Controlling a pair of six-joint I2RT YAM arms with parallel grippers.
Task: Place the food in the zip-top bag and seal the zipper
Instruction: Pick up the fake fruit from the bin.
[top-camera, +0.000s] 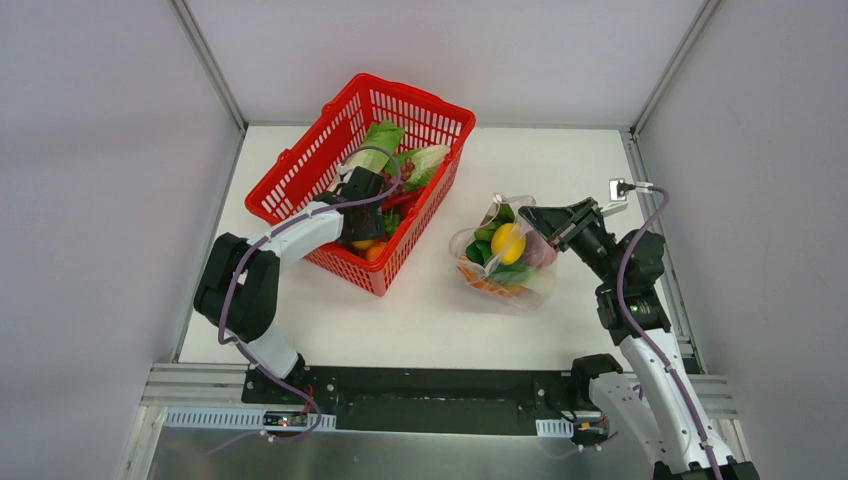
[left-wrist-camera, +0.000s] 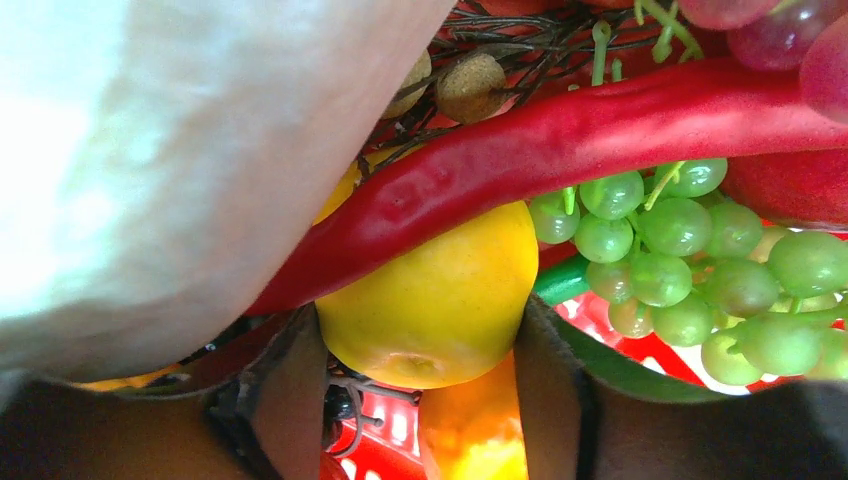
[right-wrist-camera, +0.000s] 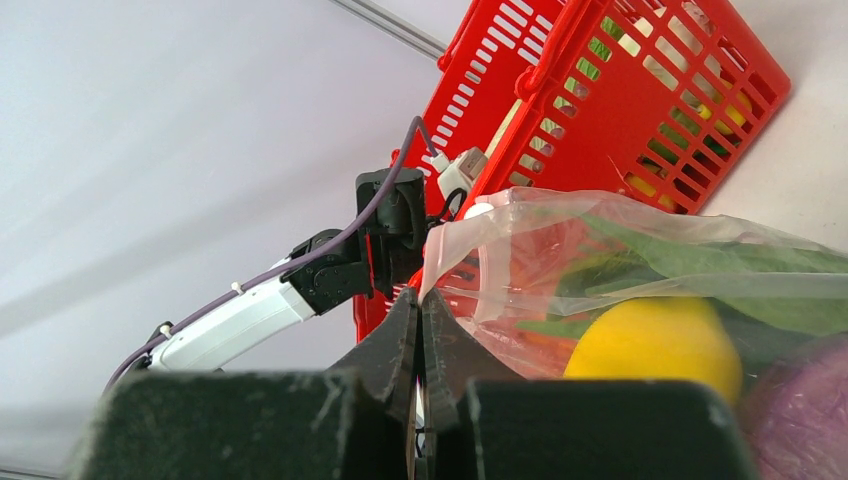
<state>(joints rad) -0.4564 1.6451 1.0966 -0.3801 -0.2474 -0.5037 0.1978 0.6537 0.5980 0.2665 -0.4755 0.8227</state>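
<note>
The clear zip-top bag (top-camera: 497, 272) lies on the table right of the red basket (top-camera: 300, 172), with a yellow lemon (top-camera: 507, 243) and green leaves inside. My right gripper (top-camera: 541, 222) is shut on the bag's top edge. In the right wrist view its fingertips (right-wrist-camera: 420, 300) pinch the pinkish zipper strip (right-wrist-camera: 441, 250), and the bag (right-wrist-camera: 600, 250) with the lemon (right-wrist-camera: 650, 340) rises behind. My left gripper (top-camera: 362, 222) is down in the basket. In the left wrist view its fingers (left-wrist-camera: 290, 390) press both sides of a yellow round fruit (left-wrist-camera: 430, 290).
The basket holds bok choy (top-camera: 377, 140), a red chilli (left-wrist-camera: 560, 140), green grapes (left-wrist-camera: 690, 260), an orange piece (left-wrist-camera: 470, 430) and a big white stem (left-wrist-camera: 150, 150) crowding the left fingers. A purple item (right-wrist-camera: 800, 410) sits in the bag. Walls enclose the table.
</note>
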